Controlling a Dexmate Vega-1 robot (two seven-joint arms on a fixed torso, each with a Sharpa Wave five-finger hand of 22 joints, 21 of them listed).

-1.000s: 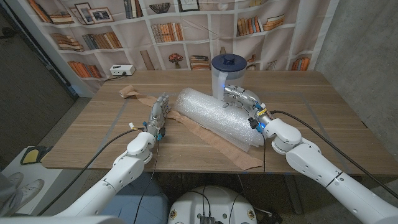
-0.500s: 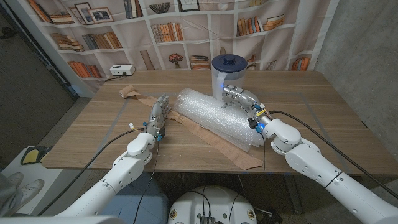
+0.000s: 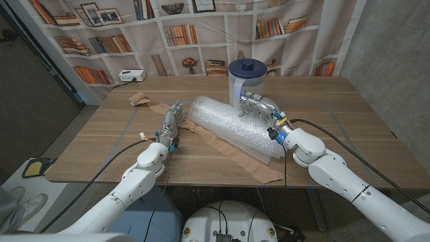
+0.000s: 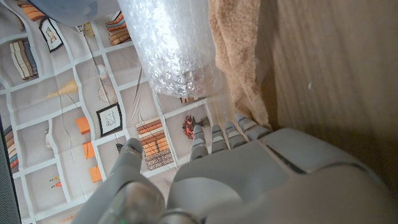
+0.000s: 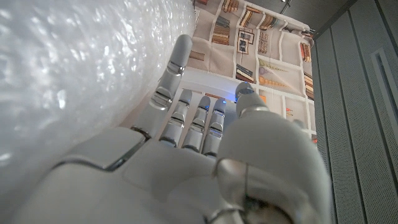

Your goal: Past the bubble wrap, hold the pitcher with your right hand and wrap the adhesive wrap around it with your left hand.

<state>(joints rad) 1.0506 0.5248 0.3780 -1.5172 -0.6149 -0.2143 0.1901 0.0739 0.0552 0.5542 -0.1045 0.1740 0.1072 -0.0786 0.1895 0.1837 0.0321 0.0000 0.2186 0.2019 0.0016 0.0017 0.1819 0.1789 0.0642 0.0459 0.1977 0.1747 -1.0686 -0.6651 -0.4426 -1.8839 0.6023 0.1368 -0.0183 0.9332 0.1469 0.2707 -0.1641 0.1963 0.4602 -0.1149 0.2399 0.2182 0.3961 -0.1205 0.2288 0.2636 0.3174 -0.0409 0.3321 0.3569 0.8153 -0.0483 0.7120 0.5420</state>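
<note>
We judge the task barely begun. Our right hand (image 3: 259, 105), fingers apart and empty, reaches over the bubble wrap (image 3: 232, 128) toward the pitcher (image 3: 246, 81) just beyond its fingertips. Our left hand (image 3: 171, 121), fingers straight and holding nothing, rests beside the brown adhesive wrap (image 3: 222, 151). Holding and wrapping remain. The bench (image 3: 349, 128) offers room to the right hand's outer side.

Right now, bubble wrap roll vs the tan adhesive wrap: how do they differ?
The bubble wrap is clear, bubbled and bulky, a thick roll lying on its side; the adhesive wrap is tan, opaque and thin, a crumpled strip lying low on the table. The bubble wrap lies on top; the adhesive wrap runs under it. Both lie diagonally.
</note>
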